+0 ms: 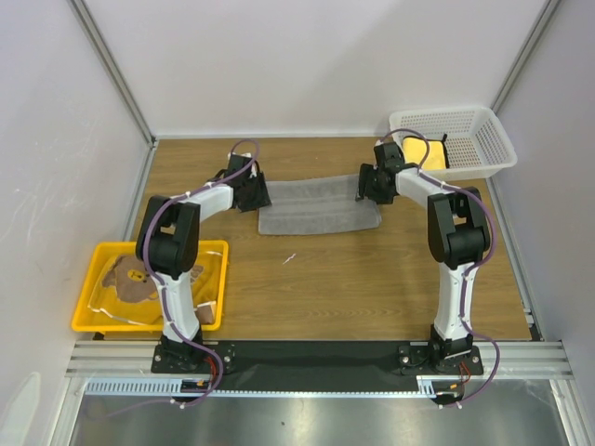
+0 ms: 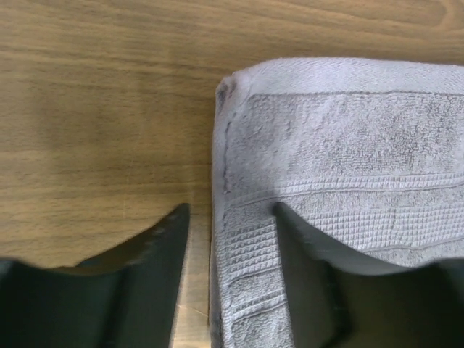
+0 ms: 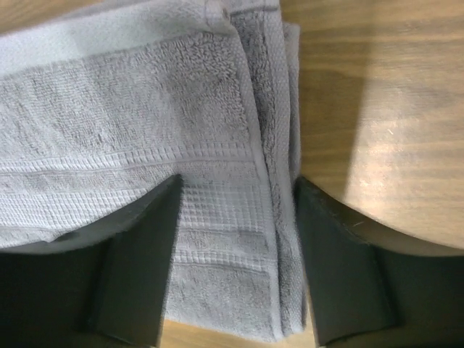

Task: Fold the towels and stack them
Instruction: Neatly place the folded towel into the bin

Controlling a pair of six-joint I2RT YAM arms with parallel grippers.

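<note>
The grey towel (image 1: 316, 206) lies folded in a long strip on the wooden table, at the middle back. My left gripper (image 1: 253, 193) is at its left end and my right gripper (image 1: 370, 184) at its right end. In the left wrist view the gripper (image 2: 232, 217) is open, and the towel's left edge (image 2: 326, 152) lies between the jaws. In the right wrist view the gripper (image 3: 238, 188) is open and straddles the towel's layered right edge (image 3: 217, 145). The yellow towel (image 1: 429, 153) lies in the white basket. The bear towel (image 1: 130, 279) lies in the yellow tray.
The white mesh basket (image 1: 483, 139) stands at the back right, close behind my right arm. The yellow tray (image 1: 93, 321) sits at the front left beside the left arm's base. Bare wooden table (image 1: 325, 279) lies in front of the grey towel.
</note>
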